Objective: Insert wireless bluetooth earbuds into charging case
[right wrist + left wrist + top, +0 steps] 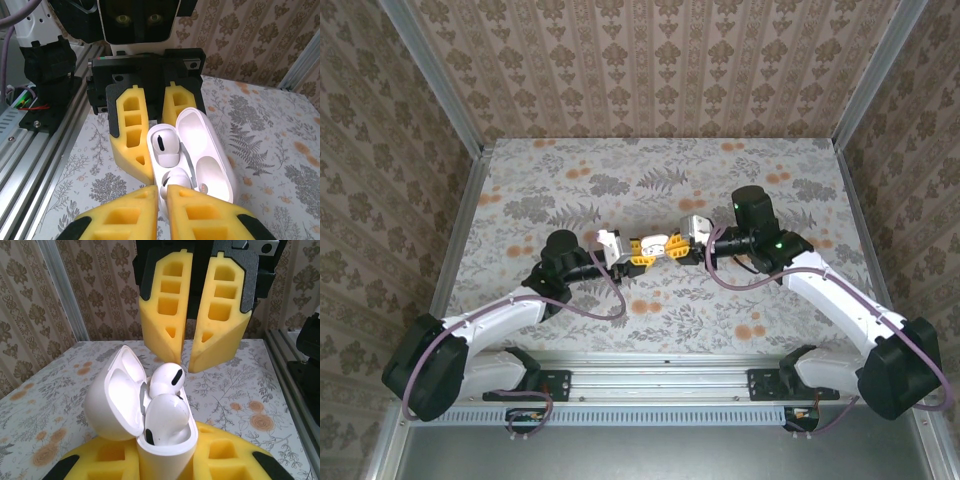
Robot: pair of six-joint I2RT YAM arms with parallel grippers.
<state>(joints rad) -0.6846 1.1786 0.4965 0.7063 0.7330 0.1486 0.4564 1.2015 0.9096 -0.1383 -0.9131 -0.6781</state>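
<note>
The charging case (165, 457) is white and glossy and stands upright between the yellow fingers of my left gripper (165, 467), which is shut on it. Its lid (107, 400) hangs open to one side. Both earbuds sit in the case's wells, one nearer the left wrist camera (167, 420) and one behind it (167, 381). My right gripper (162, 190) is slightly open with nothing between its fingers. Its tips hover just over one earbud (176, 179), while the other earbud (165, 145) lies beyond. In the top view both grippers meet at the table's middle, around the case (656, 244).
The floral tablecloth (720, 180) lies below, with wallpapered walls (650, 60) on three sides. An aluminium rail (35, 150) runs along the near edge by the arm bases. The right arm's black body (307, 360) stands at that view's edge.
</note>
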